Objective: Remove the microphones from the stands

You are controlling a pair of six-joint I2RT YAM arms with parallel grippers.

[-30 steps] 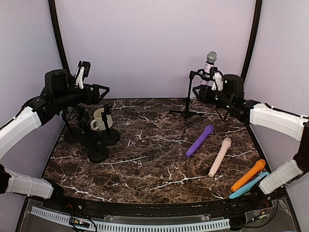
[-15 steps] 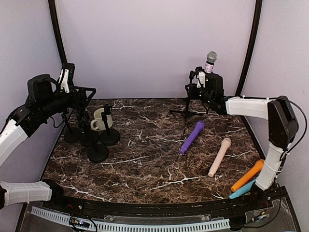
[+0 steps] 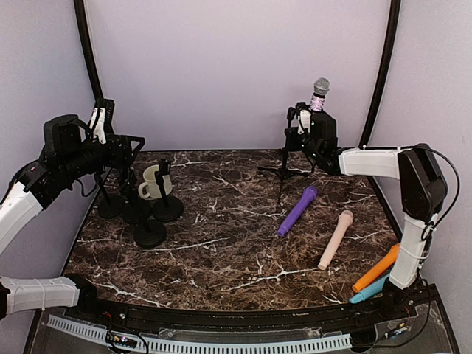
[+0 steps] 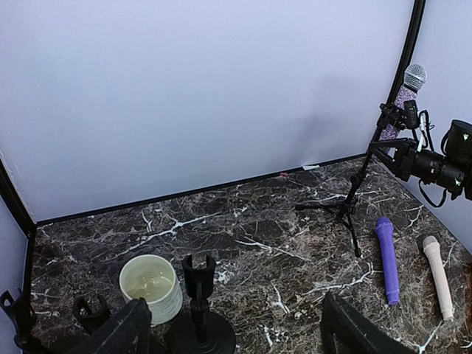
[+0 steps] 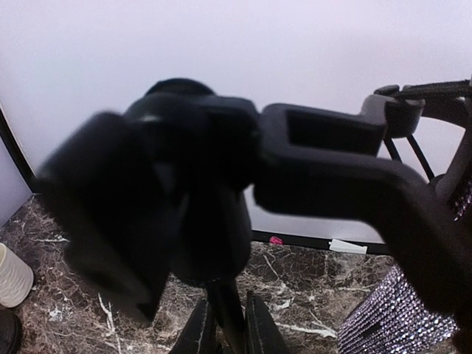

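Two grippers, right one first.

Right gripper (image 3: 304, 124): jaws clenched, up against the holder (image 4: 391, 116) at the top of the stand (image 3: 287, 151), upper right of the overhead view. Its own camera is blurred by black parts close to the lens. Whether the jaws pinch holder or barrel, cannot tell.

Left gripper (image 4: 236, 324): spread wide, grasping nothing, far left of the overhead view, well apart from the job.

Microphone (image 3: 319, 94): seated in the holder, tilted, grille uppermost. Its glitter-covered barrel (image 5: 402, 317) shows at the lower right of the right wrist view.

Judgement: rigid and top-heavy toward the grille. The glitter sleeve should give friction, not slip. Best hold is mid-barrel, just above the holder, then draw along the barrel's axis. The stand looks light on its thin tripod legs (image 3: 286, 173), so a sideways tug may tip it.
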